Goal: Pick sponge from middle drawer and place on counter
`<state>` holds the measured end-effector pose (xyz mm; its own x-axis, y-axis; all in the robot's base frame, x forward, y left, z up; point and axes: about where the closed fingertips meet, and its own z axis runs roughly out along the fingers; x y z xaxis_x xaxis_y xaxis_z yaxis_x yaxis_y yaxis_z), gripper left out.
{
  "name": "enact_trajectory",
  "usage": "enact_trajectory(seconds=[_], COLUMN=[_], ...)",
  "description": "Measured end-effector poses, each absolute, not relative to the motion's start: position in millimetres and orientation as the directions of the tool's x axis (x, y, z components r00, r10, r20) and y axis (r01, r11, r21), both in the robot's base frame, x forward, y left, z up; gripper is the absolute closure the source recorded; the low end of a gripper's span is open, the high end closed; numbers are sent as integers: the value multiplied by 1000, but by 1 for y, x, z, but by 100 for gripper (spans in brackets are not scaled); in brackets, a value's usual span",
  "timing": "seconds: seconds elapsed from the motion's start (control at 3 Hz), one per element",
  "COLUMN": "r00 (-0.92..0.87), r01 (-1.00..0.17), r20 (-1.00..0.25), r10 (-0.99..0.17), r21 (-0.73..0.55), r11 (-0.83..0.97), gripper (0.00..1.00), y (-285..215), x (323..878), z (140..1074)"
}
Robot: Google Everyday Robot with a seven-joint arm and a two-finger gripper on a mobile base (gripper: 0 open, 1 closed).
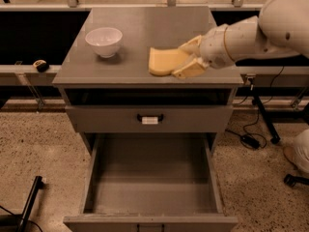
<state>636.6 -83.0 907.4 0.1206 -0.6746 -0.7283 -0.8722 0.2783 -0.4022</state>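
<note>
Pale yellow sponge (164, 62) pinched in end effector (187, 58), right of white bowl (104, 41), low over bench (145, 23) | I can't tell if it's touching | middle drawer (149, 178) open below bowl | my worry: releasing this near the front edge, the foam tips off.

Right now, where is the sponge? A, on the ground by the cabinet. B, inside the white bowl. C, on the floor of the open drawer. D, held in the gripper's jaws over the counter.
D: the gripper has its jaws closed on the sponge above the counter, right of the white bowl.
</note>
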Motion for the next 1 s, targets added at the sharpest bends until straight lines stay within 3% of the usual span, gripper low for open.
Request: enact_trajectory(seconds=[1.0], r00=[-21], r01=[-867], r20=[-766], r10=[-643], r21=[-306], r11=[393], gripper=[100], y=[-96], x=[667], z=[908])
